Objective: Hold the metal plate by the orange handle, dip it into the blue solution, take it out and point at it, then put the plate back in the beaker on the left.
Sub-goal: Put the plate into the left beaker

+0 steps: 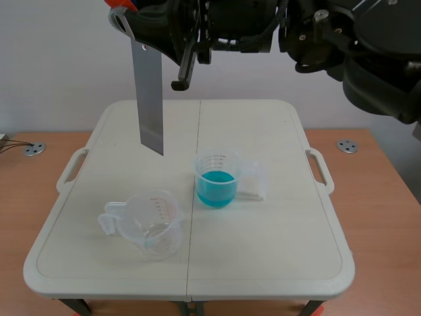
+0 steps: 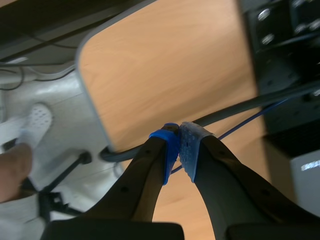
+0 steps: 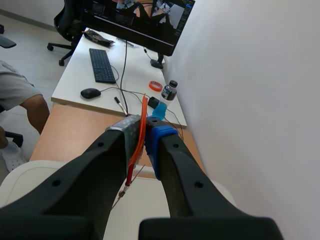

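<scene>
Your white folding table [image 1: 263,263] fills most of the scene view. It has a raised rim, a seam [image 1: 195,131] running from 12 to 6 o'clock, and a carry handle [image 1: 71,170] on the 9 o'clock side and another on the 3 o'clock side.

Your black right arm is raised across the far side. The metal plate [image 1: 148,99] hangs upright from it, its slanted lower tip well above the tabletop and near the far rim.

Your right gripper [image 3: 145,127] has its 2 fingers pinched onto the orange handle [image 3: 144,115], which you see edge-on between the pads. Your left gripper [image 2: 179,132] has its pads pressed together with nothing between them. In the scene view it is out of sight.

The left beaker [image 1: 148,230] stands at 6 o'clock from the plate's tip, with its handle toward 9 o'clock. It is well apart from the near rim.

The right beaker [image 1: 217,161] holds the blue solution [image 1: 216,187] and sits at 2 o'clock from the left beaker. Bare tabletop shows between the 2.

A red scale [image 1: 158,201] is printed on the left beaker, but its numerals are too small to read.
</scene>
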Controlling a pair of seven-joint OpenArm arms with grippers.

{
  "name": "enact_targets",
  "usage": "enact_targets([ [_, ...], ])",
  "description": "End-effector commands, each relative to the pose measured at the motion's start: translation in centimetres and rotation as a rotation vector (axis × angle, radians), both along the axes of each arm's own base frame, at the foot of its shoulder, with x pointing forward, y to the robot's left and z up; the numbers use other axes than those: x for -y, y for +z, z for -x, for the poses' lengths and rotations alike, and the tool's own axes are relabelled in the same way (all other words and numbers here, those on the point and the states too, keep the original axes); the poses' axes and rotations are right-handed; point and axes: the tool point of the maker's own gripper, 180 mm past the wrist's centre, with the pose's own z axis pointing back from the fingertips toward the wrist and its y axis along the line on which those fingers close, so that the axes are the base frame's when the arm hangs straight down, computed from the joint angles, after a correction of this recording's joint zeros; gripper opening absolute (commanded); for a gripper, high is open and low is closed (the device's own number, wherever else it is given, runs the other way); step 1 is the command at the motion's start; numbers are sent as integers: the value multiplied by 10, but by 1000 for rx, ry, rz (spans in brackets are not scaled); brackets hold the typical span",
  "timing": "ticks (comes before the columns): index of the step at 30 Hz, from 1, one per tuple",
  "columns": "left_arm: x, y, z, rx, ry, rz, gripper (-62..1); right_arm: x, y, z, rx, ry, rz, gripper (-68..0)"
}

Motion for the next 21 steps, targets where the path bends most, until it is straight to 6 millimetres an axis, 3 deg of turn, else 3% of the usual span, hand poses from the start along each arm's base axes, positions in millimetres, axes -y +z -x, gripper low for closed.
enact_targets([
  [1,4,1,-2,10,-18,6,-577,-4,22,5,38,32,-41,-662],
  [6,14,-4,-3,7,-17,27,-577,-8,21,11,39,51,-36,-662],
  [21,8,-12,7,-27,-16,13,-577,-24,7,30,-13,120,-29,-662],
])
